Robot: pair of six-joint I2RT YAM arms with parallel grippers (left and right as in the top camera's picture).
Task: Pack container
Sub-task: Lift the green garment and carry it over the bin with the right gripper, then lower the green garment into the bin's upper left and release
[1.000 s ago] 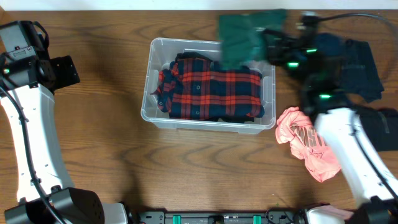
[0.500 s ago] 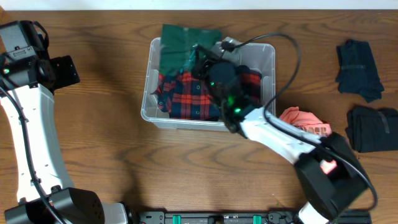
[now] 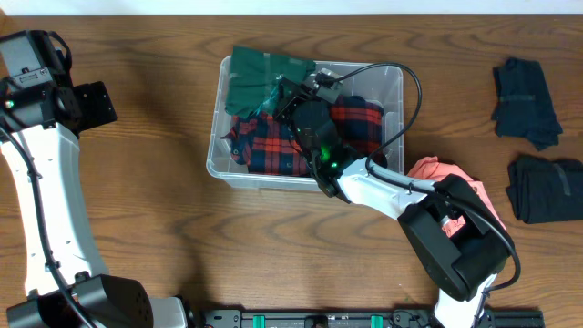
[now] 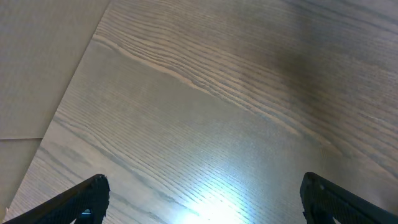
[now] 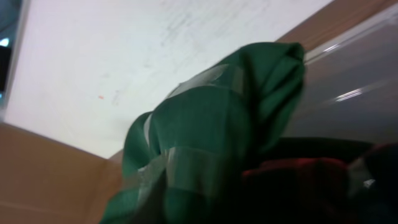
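The container [image 3: 215, 137] is a clear plastic bin in the middle of the table, with a red and navy plaid shirt [image 3: 266, 148] inside. A folded green garment [image 3: 250, 77] lies over the bin's far left corner, partly on the plaid shirt. My right gripper [image 3: 282, 96] reaches into the bin and sits right at this green garment. In the right wrist view the green garment [image 5: 211, 143] fills the middle of the frame and hides the fingers, so their stance does not show. My left gripper [image 4: 202, 202] hangs open over bare wood at the far left, holding nothing.
A crumpled pink garment [image 3: 428, 173] lies just right of the bin, under my right arm. Two dark navy garments [image 3: 524, 91] [image 3: 547, 187] lie at the table's right edge. My left arm [image 3: 46, 173] stands along the left side.
My right arm has swung from the table's right side to the bin, carrying the green garment. The garment now rests lower on the bin's far left corner. The left arm is still.
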